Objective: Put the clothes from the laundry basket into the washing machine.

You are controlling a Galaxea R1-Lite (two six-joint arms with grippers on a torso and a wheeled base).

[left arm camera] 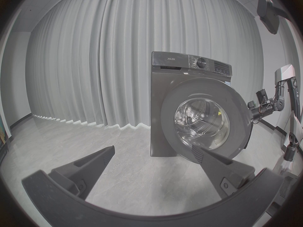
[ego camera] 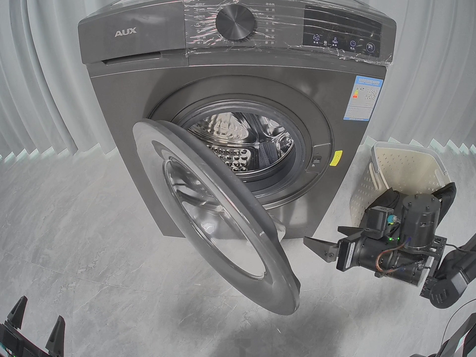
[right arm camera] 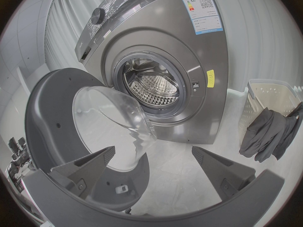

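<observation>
Head view: washing machine (ego camera: 124, 90) on the floor, its door (ego camera: 218, 219) swung wide toward the robot's left, presumably so the drum (ego camera: 243, 145) lies open to an arm coming from the right. Laundry basket (ego camera: 411, 167) stands just beside the machine on that side. Dark clothes (right arm camera: 268, 136) hang over its rim, and none are seen in the drum. Right end effector (ego camera: 322, 236) hovers between basket and door, fingers spread and empty, likely staged for a grasp. Left end effector (ego camera: 40, 312), also spread and empty, sits low and well apart. Markings: a logo (ego camera: 125, 32), a blue-and-white label (ego camera: 363, 97), a yellow sticker (ego camera: 336, 158), and film over the control panel (ego camera: 342, 30); the small print is illegible.
</observation>
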